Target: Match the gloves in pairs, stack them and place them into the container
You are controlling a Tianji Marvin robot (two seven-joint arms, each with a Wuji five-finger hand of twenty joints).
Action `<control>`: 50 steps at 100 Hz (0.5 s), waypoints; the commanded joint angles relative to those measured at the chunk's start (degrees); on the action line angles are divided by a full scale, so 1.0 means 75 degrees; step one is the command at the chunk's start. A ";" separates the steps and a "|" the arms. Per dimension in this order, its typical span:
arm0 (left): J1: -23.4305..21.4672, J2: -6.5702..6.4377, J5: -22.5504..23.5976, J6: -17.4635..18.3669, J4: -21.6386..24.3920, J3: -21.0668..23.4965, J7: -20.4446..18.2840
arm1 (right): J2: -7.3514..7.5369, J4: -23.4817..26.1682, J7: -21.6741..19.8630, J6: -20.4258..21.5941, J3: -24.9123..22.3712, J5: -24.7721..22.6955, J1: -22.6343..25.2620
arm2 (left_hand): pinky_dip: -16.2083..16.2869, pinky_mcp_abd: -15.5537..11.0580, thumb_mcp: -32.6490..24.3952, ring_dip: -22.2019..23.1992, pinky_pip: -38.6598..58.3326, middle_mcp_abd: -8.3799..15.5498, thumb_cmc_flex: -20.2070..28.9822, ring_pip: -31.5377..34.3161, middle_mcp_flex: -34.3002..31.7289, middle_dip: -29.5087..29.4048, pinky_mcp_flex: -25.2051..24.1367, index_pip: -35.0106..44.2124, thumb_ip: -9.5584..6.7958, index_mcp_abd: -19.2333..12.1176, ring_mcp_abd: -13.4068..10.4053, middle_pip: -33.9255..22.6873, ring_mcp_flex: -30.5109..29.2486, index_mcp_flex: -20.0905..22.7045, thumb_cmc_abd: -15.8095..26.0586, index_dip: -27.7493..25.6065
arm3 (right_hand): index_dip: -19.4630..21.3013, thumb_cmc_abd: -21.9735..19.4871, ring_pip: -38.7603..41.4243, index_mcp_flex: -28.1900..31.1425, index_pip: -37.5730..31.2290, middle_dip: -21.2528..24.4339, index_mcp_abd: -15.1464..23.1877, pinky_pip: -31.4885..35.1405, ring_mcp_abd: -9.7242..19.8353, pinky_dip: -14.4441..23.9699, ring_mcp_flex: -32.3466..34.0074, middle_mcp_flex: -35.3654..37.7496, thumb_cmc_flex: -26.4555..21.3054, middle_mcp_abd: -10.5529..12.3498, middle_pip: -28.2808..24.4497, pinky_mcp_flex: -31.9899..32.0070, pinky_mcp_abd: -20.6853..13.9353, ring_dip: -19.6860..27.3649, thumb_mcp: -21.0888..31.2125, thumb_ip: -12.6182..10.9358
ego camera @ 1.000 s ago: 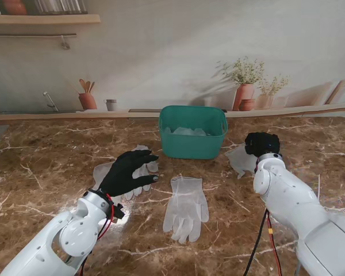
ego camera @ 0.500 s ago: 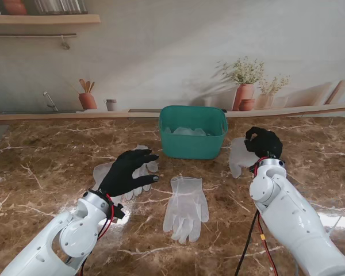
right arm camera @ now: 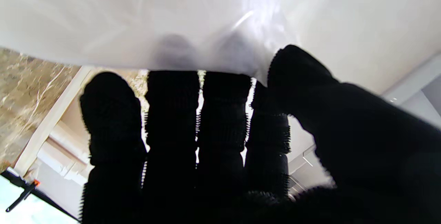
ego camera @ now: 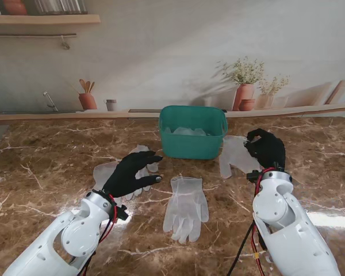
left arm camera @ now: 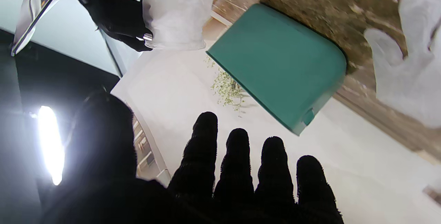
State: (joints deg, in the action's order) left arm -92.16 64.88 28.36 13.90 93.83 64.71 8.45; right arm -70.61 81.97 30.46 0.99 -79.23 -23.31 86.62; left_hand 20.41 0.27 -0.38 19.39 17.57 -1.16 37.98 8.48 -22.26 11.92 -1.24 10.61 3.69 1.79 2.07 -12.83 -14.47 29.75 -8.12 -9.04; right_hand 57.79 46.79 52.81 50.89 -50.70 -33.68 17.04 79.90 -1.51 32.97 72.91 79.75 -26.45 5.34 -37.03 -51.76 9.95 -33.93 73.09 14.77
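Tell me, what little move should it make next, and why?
Probably the right hand should carry the clear glove it holds leftward, toward the glove lying flat in the middle, and lay it on top. The held glove hangs above the table beside the green container, and the gloves need pairing before going in. The left hand hovers open over another glove.

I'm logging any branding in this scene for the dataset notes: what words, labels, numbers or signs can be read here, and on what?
None can be read in any view.
Green plastic container: plain walls, no label.
Translucent plastic gloves, including the one on the table between the arms: no print.
Black-gloved left hand and right hand: no markings visible.
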 commanded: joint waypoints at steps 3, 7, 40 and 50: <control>0.0103 0.0057 -0.0246 -0.0073 -0.0117 -0.0130 -0.0179 | -0.0035 0.0479 -0.0223 0.0091 -0.0002 0.0163 0.0493 | 0.0044 -0.0172 0.0170 -0.0049 -0.0214 0.0058 0.0326 -0.0250 0.0044 -0.0056 -0.0083 -0.0146 -0.0223 0.0275 -0.0316 0.0143 0.0305 -0.0006 -0.0356 0.0049 | -0.0106 -0.0136 0.0076 0.0219 -0.0219 -0.0035 0.0055 0.0327 -0.0039 -0.0117 0.0327 0.0428 -0.0109 0.0043 -0.0107 -0.0025 0.0045 0.0018 0.0174 -0.0102; 0.0146 0.0054 -0.0406 -0.0091 -0.0138 -0.0166 -0.0301 | -0.0031 0.0744 -0.0289 0.0142 -0.0029 0.0254 0.0669 | 0.0057 -0.0187 0.0162 -0.0049 -0.0219 0.0022 0.0362 -0.0258 0.0105 -0.0050 -0.0100 -0.0214 -0.0222 0.0350 -0.0285 0.0141 0.0357 -0.0085 -0.0456 0.0081 | -0.0116 -0.0139 0.0066 0.0219 -0.0218 -0.0032 0.0046 0.0328 -0.0050 -0.0121 0.0325 0.0428 -0.0111 0.0045 -0.0101 -0.0020 0.0048 0.0027 0.0164 -0.0102; 0.0253 0.0023 -0.0699 -0.0142 -0.0152 -0.0124 -0.0625 | 0.0102 0.2355 -0.1016 0.0774 -0.0068 0.0710 0.1699 | 0.0214 -0.0159 -0.0030 -0.0023 -0.0151 0.0034 0.0697 -0.0182 0.0027 -0.0015 -0.0060 -0.0246 -0.0238 0.0281 -0.0266 0.0066 0.0283 0.0019 -0.0355 0.0117 | -0.0166 -0.0161 -0.0081 0.0189 -0.0205 -0.0014 -0.0004 0.0286 -0.0102 -0.0156 0.0296 0.0402 -0.0102 0.0005 -0.0011 0.0137 0.0064 0.0111 0.0119 -0.0121; 0.0235 0.0003 -0.0722 -0.0134 -0.0142 -0.0050 -0.0710 | 0.0162 0.2668 -0.1288 0.0998 0.0012 0.0807 0.1891 | 0.0297 -0.0145 -0.0202 -0.0015 -0.0017 0.0045 0.1008 -0.0154 -0.0045 -0.0006 -0.0040 -0.0227 -0.0251 0.0264 -0.0267 0.0048 0.0216 0.0067 -0.0358 0.0110 | -0.0180 -0.0185 -0.0149 0.0171 -0.0195 -0.0024 -0.0010 0.0280 -0.0103 -0.0157 0.0313 0.0393 -0.0087 0.0003 0.0021 0.0169 0.0075 0.0140 0.0096 -0.0125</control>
State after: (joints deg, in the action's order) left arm -90.11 65.06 23.03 13.12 92.73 63.88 3.71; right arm -69.61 99.98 22.76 7.30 -80.05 -17.73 99.14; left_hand 21.63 0.27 -0.44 19.39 17.50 -1.16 43.14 8.47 -22.26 11.91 -1.24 9.24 3.69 4.50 2.07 -12.83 -14.47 29.73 -11.46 -9.04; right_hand 57.03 46.28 52.09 50.89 -50.71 -33.68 16.37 79.91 -2.17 32.93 72.91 79.97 -26.55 5.29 -37.03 -50.37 10.11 -33.74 72.85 14.77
